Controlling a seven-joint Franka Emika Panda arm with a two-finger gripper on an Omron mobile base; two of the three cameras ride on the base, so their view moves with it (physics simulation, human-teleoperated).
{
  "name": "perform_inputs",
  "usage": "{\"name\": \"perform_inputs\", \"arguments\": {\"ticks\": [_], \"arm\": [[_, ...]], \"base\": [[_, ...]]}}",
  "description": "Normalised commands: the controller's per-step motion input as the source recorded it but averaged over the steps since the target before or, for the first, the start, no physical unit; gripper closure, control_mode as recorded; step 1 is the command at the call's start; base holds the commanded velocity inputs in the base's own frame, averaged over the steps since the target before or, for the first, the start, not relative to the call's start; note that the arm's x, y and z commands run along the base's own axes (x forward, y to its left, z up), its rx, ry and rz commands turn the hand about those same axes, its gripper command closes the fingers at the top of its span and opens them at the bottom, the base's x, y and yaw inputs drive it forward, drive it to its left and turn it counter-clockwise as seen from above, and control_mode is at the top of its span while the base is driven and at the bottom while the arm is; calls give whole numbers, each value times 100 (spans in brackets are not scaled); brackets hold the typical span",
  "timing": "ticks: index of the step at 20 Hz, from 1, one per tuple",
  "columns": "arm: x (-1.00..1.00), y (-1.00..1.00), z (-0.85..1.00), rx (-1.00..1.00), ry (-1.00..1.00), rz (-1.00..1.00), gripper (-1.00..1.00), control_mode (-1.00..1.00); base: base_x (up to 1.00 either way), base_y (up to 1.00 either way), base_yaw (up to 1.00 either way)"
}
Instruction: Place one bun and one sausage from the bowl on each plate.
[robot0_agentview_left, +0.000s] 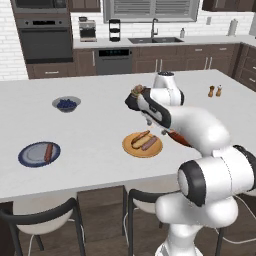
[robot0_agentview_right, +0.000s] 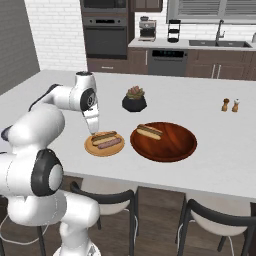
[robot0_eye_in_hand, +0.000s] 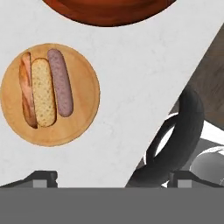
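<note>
Wide-spread fingertips (robot0_eye_in_hand: 41, 177) of the empty gripper (robot0_agentview_right: 93, 131) hover just above the tan plate (robot0_eye_in_hand: 83, 113), which carries a bun (robot0_eye_in_hand: 43, 92) and sausage (robot0_eye_in_hand: 60, 82). Beside it, the bowl (robot0_agentview_right: 172, 147) holds another bun (robot0_agentview_right: 149, 131).

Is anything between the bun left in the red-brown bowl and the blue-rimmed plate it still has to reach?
The tan-orange plate, already holding bun and sausage, lies between the wide bowl with its bun and the grey-blue plate; otherwise bare counter.

No text, label, brand, number or sign can be read on anything in these views.
</note>
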Motion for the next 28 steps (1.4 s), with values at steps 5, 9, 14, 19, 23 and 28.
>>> {"name": "perform_inputs", "arguments": {"ticks": [5, 9, 14, 19, 23, 28], "arm": [[30, -100, -3, 5, 1, -10, -100, -100], [38, -100, -10, 4, 1, -23, -100, -100], [18, -100, -25, 10, -6, -19, -100, -100], [45, -76, -9, 9, 0, -6, -100, -100], [49, -13, -40, 0, -1, -9, -100, -100], [86, -18, -49, 3, 0, -5, -100, -100]], "base": [[0, 0, 0], [0, 0, 0], [0, 0, 0], [0, 0, 0], [0, 0, 0], [0, 0, 0]]}}
